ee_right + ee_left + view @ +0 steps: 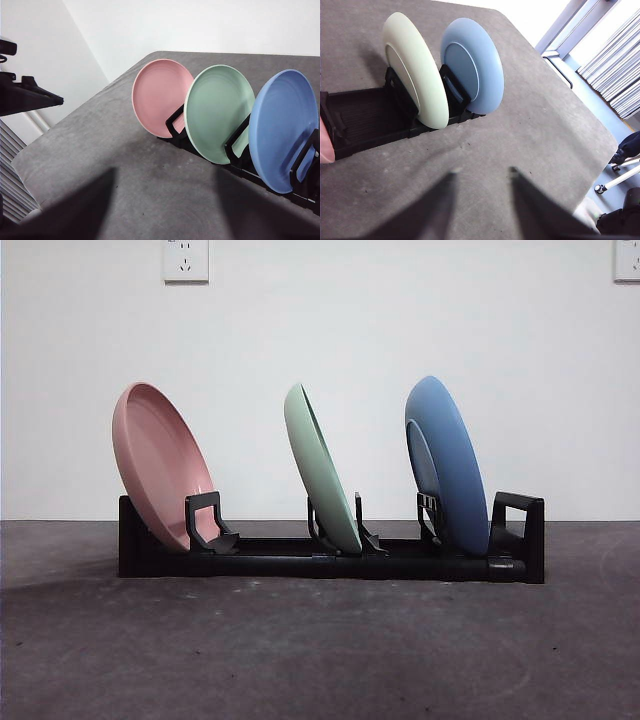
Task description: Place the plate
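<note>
A black dish rack (330,565) stands on the grey table and carries three plates on edge. A pink plate (160,465) leans in the left slot, a green plate (320,470) in the middle, a blue plate (450,465) in the right. My left gripper (482,172) hovers open and bare over the table, short of the green plate (417,70) and blue plate (472,65). My right gripper (165,172) is open too, holding nothing, facing the pink plate (160,95), green plate (217,110) and blue plate (282,130). No arm appears in the front view.
Two wall sockets (185,260) (627,260) sit high on the white wall behind the rack. The table's rounded edge (600,130) lies beyond the blue plate. A dark part of the other arm (25,95) shows beside the table.
</note>
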You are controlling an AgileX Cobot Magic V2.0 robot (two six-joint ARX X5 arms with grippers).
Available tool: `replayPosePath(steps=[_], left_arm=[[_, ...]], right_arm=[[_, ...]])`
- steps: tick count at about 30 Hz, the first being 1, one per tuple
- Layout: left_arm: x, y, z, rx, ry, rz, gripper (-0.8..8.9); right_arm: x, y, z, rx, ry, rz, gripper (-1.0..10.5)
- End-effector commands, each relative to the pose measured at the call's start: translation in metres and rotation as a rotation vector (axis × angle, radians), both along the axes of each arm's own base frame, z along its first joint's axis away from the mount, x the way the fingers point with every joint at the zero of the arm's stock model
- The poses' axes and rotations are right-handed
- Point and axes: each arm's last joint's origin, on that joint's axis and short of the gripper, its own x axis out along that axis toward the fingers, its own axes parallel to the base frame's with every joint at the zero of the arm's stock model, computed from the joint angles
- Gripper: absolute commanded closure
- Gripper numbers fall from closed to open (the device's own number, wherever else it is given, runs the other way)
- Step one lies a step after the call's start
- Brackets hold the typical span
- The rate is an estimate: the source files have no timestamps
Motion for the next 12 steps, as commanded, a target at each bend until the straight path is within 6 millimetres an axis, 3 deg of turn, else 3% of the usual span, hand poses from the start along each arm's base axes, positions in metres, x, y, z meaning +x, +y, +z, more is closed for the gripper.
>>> replayPosePath(steps=[1, 4, 12], left_arm=[[0.0001, -0.0009, 0.008, -0.001, -0.04, -0.013, 3.57], [0.0001, -0.0009, 0.008, -0.001, -0.04, -0.014, 2.65], [-0.0027, -0.0004, 0.0099, -0.059, 0.022, 0.011, 2.64]], right_arm=[[0.0001, 0.0002, 0.0038, -0.008, -0.022, -0.005, 4.2], [0.0001, 0.0001, 0.0038, -0.006, -0.017, -0.011, 4.2], [0.0001, 0.0007, 0.0033, 0.044, 0.039, 0.003, 4.2]])
